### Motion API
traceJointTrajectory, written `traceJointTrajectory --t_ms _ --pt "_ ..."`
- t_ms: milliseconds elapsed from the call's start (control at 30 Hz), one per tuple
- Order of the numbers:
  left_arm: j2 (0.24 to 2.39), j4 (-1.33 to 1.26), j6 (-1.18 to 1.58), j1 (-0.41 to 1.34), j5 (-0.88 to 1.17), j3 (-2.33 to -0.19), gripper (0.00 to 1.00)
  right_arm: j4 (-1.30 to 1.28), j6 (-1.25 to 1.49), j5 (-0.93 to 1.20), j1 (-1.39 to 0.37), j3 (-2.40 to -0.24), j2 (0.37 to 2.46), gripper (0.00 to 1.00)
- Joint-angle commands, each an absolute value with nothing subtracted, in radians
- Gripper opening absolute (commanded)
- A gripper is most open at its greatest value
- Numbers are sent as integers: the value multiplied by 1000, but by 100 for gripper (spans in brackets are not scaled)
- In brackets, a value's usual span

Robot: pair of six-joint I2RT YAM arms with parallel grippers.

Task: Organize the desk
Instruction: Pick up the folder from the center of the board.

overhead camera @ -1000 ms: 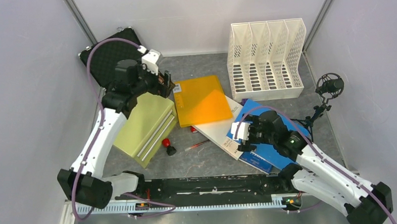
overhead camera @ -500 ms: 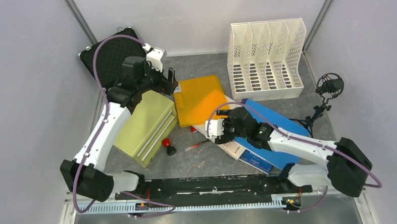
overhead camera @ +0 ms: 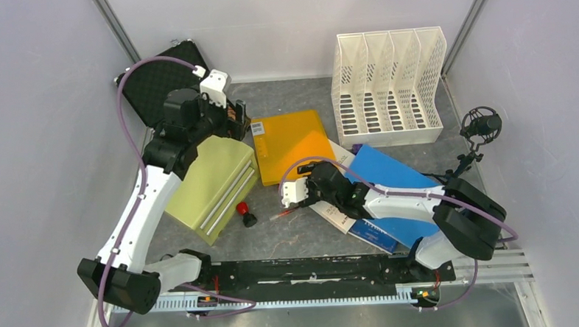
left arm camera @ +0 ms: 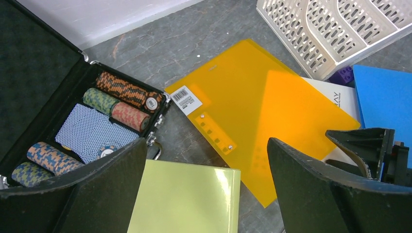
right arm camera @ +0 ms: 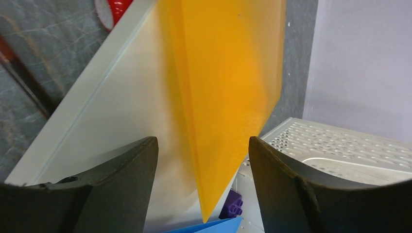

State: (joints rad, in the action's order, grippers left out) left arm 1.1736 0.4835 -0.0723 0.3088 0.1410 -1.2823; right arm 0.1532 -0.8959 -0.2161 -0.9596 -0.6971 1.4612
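Observation:
The desk is dark grey and marbled. On it lie an orange folder, a white book under it, and a blue folder. My left gripper is open and empty, hovering over the far corner of the yellow-green cabinet. In the left wrist view the left gripper has the cabinet and the orange folder below it. My right gripper is open over the white book. In the right wrist view the right gripper has the orange folder's corner between its fingers.
A white file rack stands at the back right. An open black case of poker chips sits at the back left. A red-topped stamp and a red pen lie near the cabinet. A purple brick and a microphone are also there.
My right gripper has moved left, from over the blue folder across the white book to the orange folder's near edge. My left gripper shifted slightly and stayed near the cabinet's far corner.

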Motion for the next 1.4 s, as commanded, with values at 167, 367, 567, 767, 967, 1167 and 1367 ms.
traceJointTrajectory --t_ms 167,367,567,767,967,1167,1367 --pt "1138 457 -48 305 124 -1275 100 395 -977 -345 -977 -673 1560 67" --pt "1135 443 -45 305 128 -1257 100 506 -985 -369 -980 -657 1631 54" --pt "1140 436 -41 303 133 -1252 100 530 -988 -415 -982 -671 1663 24" --pt "1137 435 -41 304 135 -1259 100 446 -936 -464 -982 -730 1565 0" --pt "1166 437 -11 304 134 -1295 100 388 -879 -550 -978 -823 1472 0" --pt "1225 454 64 302 170 -1379 100 303 -784 -557 -939 -962 1426 0" --pt "1262 421 63 250 271 -1443 100 188 -701 -509 -866 -1080 1405 0"
